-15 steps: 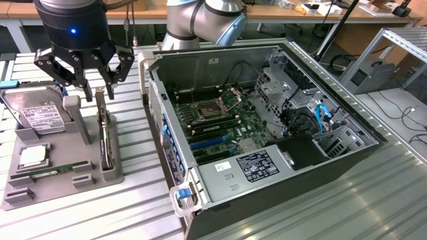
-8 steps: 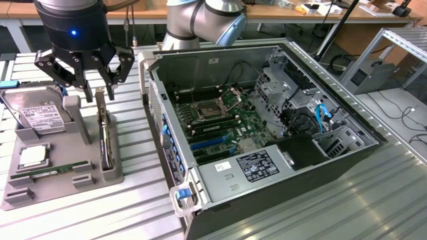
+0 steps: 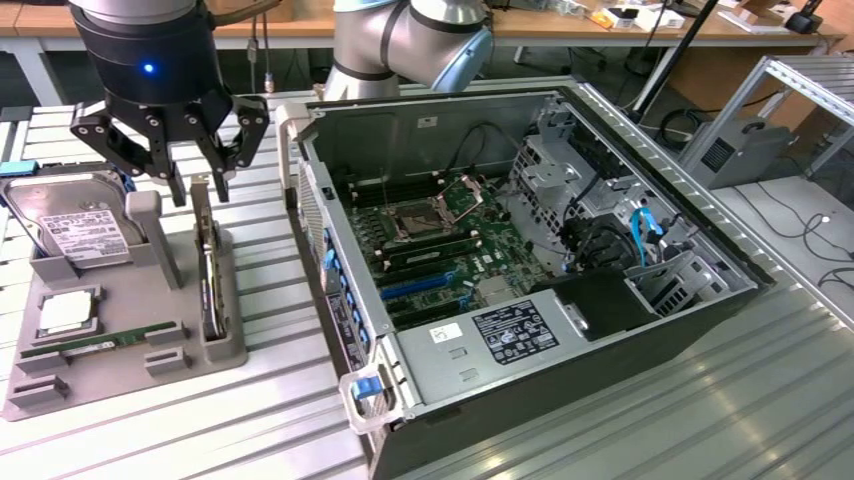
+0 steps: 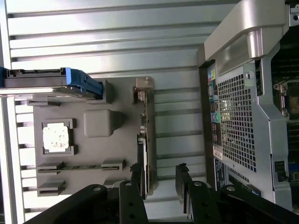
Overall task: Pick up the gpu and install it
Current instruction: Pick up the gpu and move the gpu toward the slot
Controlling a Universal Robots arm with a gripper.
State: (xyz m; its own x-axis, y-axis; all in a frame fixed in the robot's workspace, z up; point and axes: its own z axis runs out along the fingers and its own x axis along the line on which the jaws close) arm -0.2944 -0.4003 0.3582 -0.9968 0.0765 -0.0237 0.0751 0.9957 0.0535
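Note:
The gpu (image 3: pixel 208 270) is a thin black card standing on edge in a slot of the grey holder tray (image 3: pixel 134 375), left of the computer case in the exterior view. My gripper (image 3: pixel 199 190) hangs open right over the card's far end, one finger on each side and nothing gripped. In the wrist view the gpu (image 4: pixel 146 135) shows edge-on, running up from between my gripper's (image 4: pixel 160 179) black fingers (image 4: pixel 182 177), much closer to one finger than the other.
The holder tray (image 4: pixel 98 98) also carries a silver hard drive (image 3: pixel 80 232), a square processor (image 3: pixel 64 313) and a green memory stick (image 3: pixel 100 341). The open computer case (image 3: pixel 441 370) lies on the slatted metal table (image 3: pixel 694 400), its motherboard (image 3: pixel 441 250) exposed.

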